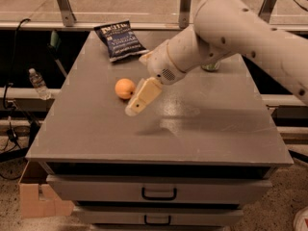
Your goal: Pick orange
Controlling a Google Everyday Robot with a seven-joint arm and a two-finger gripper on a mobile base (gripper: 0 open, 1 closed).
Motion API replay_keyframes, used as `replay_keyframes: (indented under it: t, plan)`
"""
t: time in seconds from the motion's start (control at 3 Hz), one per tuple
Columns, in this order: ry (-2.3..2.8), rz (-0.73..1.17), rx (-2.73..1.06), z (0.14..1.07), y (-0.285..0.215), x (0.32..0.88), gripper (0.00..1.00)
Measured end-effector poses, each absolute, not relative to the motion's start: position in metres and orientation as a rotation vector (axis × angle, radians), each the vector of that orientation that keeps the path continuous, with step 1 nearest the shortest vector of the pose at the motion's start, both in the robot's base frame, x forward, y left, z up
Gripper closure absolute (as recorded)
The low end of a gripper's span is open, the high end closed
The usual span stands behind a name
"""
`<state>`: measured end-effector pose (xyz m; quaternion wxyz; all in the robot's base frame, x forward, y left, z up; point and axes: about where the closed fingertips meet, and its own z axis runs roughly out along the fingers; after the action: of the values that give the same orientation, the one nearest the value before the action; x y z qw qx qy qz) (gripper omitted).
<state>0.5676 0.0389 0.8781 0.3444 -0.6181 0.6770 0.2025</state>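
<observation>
The orange [124, 88] is a small round fruit lying on the grey cabinet top [202, 129], left of centre. My gripper [137, 105] hangs from the white arm that reaches in from the upper right. It hovers just above the surface, immediately right of and slightly in front of the orange, close to it but apart. It holds nothing that I can see.
A dark blue chip bag [119, 40] lies at the back left of the top. A green can [210, 67] is mostly hidden behind the arm at the back right. A water bottle [37, 83] stands on a ledge to the left. Drawers [159, 192] are below.
</observation>
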Motion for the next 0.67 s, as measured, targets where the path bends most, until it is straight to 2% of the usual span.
replay_keyframes:
  t: [0.33, 0.67]
  plan:
    - [1.719, 0.644, -1.557, 0.870, 0.071, 0.581, 0.00]
    - [1.692, 0.700, -1.543, 0.861, 0.092, 0.586, 0.18]
